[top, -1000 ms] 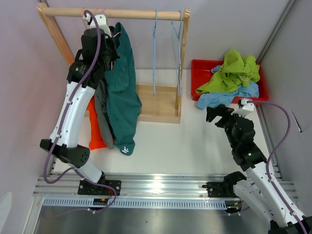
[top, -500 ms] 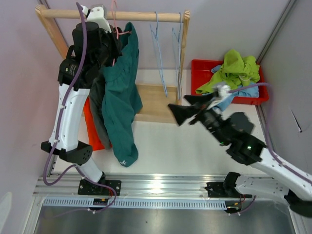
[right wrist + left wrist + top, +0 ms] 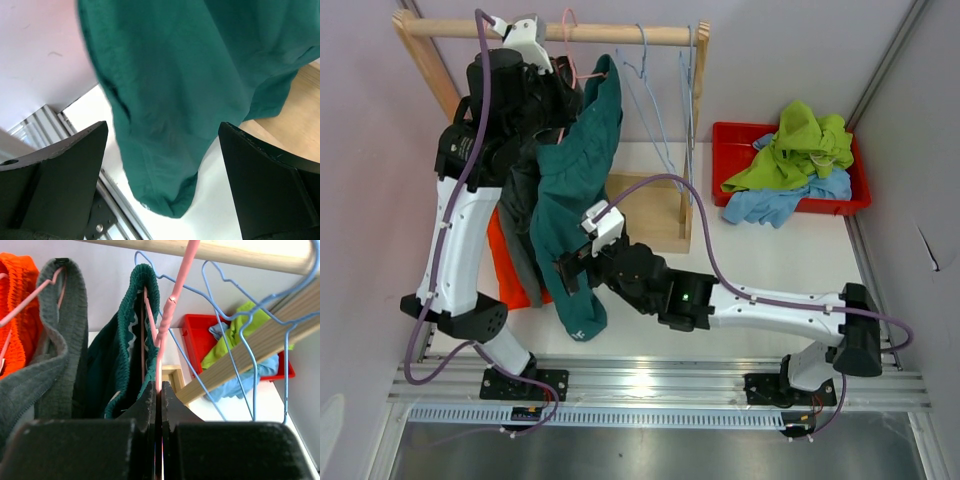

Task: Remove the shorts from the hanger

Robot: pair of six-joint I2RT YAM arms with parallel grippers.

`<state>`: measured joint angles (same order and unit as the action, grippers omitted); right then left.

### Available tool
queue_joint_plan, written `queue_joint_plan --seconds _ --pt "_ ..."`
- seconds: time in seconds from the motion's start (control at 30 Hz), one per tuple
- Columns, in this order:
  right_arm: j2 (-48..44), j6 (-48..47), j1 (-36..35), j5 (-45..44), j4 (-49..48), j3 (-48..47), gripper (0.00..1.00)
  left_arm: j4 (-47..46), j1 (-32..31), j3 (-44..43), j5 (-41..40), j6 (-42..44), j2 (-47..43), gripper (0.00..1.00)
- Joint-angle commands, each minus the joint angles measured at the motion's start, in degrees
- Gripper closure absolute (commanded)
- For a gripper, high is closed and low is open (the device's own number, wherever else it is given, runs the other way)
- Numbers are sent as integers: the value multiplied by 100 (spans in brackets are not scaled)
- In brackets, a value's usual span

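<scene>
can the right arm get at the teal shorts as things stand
Probably yes: the right tool is open close by the teal shorts, whose lower end hangs straight ahead of it in its wrist view with nothing in between.

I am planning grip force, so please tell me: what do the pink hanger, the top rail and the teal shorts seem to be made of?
Pink hanger: probably coated wire; thin, with a smooth glossy skin.
Top rail: bare wood; pale, matte.
Teal shorts: soft fabric; matte, creased, with a ribbed waistband.
</scene>
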<state>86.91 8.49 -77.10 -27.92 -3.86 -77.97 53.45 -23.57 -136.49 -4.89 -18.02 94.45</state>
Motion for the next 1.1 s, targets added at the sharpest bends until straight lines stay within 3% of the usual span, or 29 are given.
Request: queue_joint_plan --seconds 0.0,0.3,0.53,0.63,0.67,0.8,1.07 --pt "254 -14 11 -381 -729 -420 1 -300 -69 -54 295 -114 -436 100" --pt "1161 12 -50 -302 -1222 -1061 1 -520 -69 579 348 -123 -779 100" --pt "1354 -242 -437 -249 -1697 -1062 8 -581 -69 728 392 -140 -850 100" --pt "1372 -488 -595 -144 -2144 -939 38 -660 -69 851 444 -184 -911 100" --pt "1363 -541 -622 -109 -2224 -852 57 -687 -69 939 445 -210 -964 100" --pt "1293 -463 -692 15 -2470 -597 99 -748 -69 1001 445 -228 -1043 100" --pt "732 -489 -1604 -854 -2392 615 100 -546 -16 439 50 158 -762 100"
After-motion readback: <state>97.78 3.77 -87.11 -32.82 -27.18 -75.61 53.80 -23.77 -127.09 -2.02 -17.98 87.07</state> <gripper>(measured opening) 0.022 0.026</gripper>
